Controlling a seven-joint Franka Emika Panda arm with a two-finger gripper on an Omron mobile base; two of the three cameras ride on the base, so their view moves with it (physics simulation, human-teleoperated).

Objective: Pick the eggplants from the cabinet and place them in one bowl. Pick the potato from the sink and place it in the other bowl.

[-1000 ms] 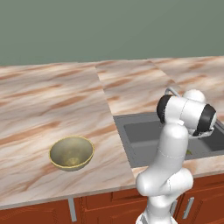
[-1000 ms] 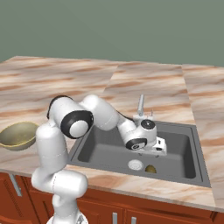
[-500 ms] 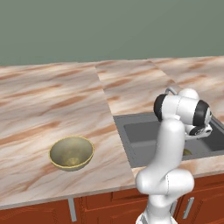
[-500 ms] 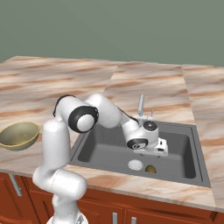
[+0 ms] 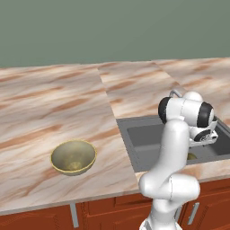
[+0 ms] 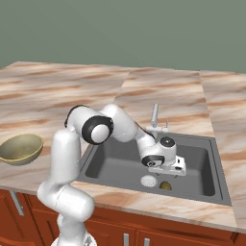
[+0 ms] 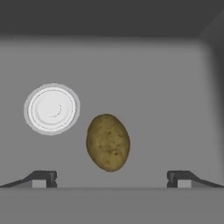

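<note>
Marbled desk (image 5: 54,108) w/ red-brown cupboard fronts below and grey-green wall behind. Dark grey sink (image 6: 115,163) set into desk, slim faucet (image 6: 154,116) at its back edge. Potato (image 7: 107,141) lies on sink floor just beside white round drain (image 7: 51,108), not touching it. End effector (image 7: 111,178) hangs low in the basin above potato, fingers spread wide, nothing held; potato sits btwn them in hand view. Olive-tan bowl (image 5: 73,157) stands on desk, well apart from sink.

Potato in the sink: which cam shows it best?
Hand view: the potato lies whole and unobstructed on the sink floor. Right base view gives a small lump below the gripper; left base view, a sliver past the arm.
</note>
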